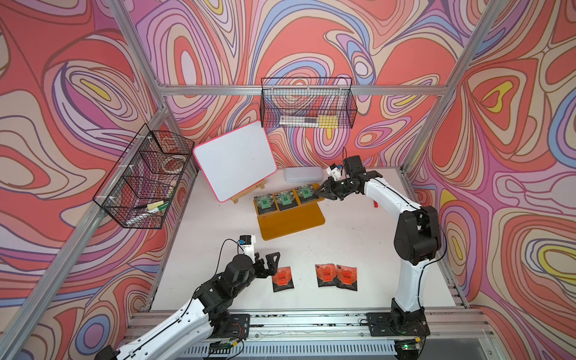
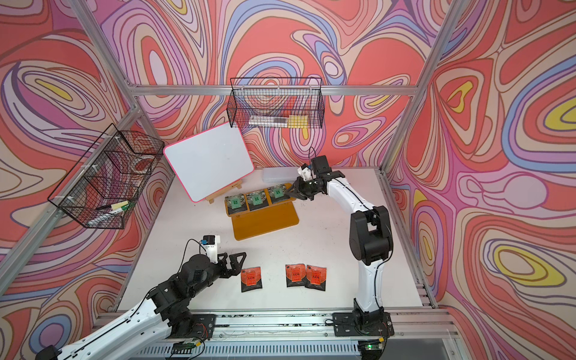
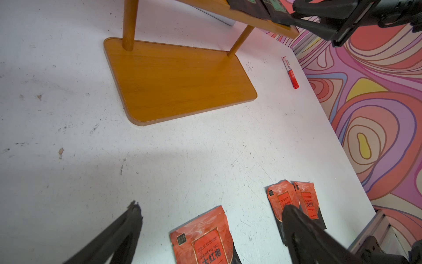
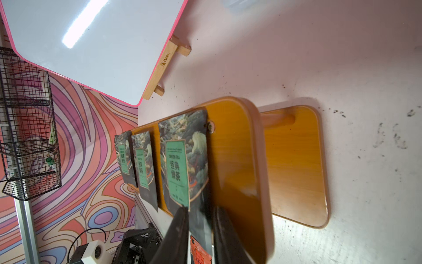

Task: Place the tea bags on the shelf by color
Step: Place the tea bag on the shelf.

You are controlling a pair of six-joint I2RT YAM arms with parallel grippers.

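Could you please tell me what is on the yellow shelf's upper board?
Three green-label tea bags lie in a row; the right hand pinches the end bag at its edge. Anything beneath them is covered.

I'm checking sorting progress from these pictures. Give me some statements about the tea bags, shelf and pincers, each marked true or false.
Three green tea bags lie on the shelf's upper board. True.
The lower board holds an orange-red tea bag. False: it is bare; the three orange-red tea bags lie on the table.
The left pincer is open. True.
The right pincer hovers over the orange-red bags. False: it is at the upper board's end green bag.
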